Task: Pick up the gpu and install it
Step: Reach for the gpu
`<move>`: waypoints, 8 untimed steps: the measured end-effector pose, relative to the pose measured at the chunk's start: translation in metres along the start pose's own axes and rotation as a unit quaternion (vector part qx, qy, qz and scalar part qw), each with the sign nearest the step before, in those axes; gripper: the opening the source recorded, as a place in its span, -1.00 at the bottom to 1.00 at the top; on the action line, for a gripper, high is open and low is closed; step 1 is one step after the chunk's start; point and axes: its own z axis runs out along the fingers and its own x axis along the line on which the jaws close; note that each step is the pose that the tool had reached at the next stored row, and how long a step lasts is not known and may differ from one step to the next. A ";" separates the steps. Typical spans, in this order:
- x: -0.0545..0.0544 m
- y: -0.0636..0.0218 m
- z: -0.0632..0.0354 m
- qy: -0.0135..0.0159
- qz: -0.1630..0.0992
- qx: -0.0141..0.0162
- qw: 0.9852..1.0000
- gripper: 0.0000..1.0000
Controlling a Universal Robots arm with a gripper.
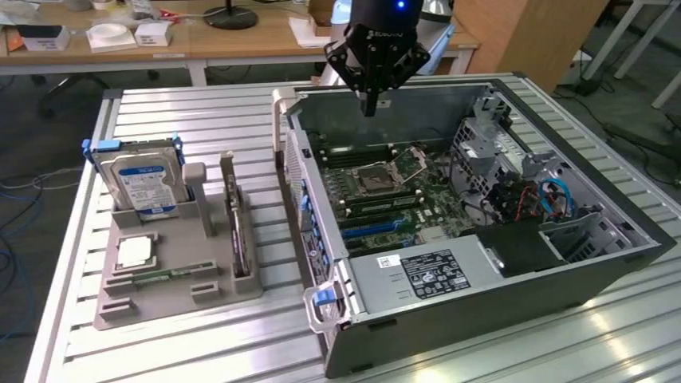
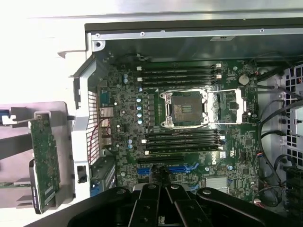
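Note:
The gpu (image 1: 236, 231) stands on edge in a slot of the grey holder (image 1: 213, 291), on the exterior view's left beside the open computer case (image 1: 596, 263). In the wrist view the gpu (image 2: 45, 158) shows its green circuit face just outside the case wall. My gripper (image 1: 369, 108) hangs above the far part of the case, well away from the gpu, shut with nothing in it. In the wrist view the gripper (image 2: 165, 189) points down at the motherboard (image 2: 123, 118), over the blue expansion slots (image 2: 176, 169).
The holder also carries a hard drive (image 1: 143, 183) with a blue-and-white label, a processor chip (image 1: 135, 251) and a green memory stick (image 1: 159, 275). The case holds a power supply (image 1: 426, 271) and cables (image 1: 553, 199). A cluttered wooden desk (image 1: 245, 40) stands behind the slatted metal table (image 1: 191, 120).

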 end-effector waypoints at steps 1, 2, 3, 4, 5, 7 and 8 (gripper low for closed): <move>0.001 -0.0001 0.0000 0.000 0.000 0.000 1.000 -0.80; 0.002 -0.0001 -0.0001 0.000 0.000 0.000 1.000 -0.80; 0.002 -0.0001 -0.0001 0.000 0.000 0.000 1.000 -0.80; 0.002 -0.0001 -0.0001 0.000 0.000 0.000 1.000 -0.80; 0.003 -0.0002 -0.0001 0.000 0.000 0.000 1.000 -0.80; 0.004 -0.0003 -0.0001 0.000 0.000 0.000 1.000 -0.80; 0.005 -0.0003 -0.0002 0.000 0.000 0.000 1.000 -0.80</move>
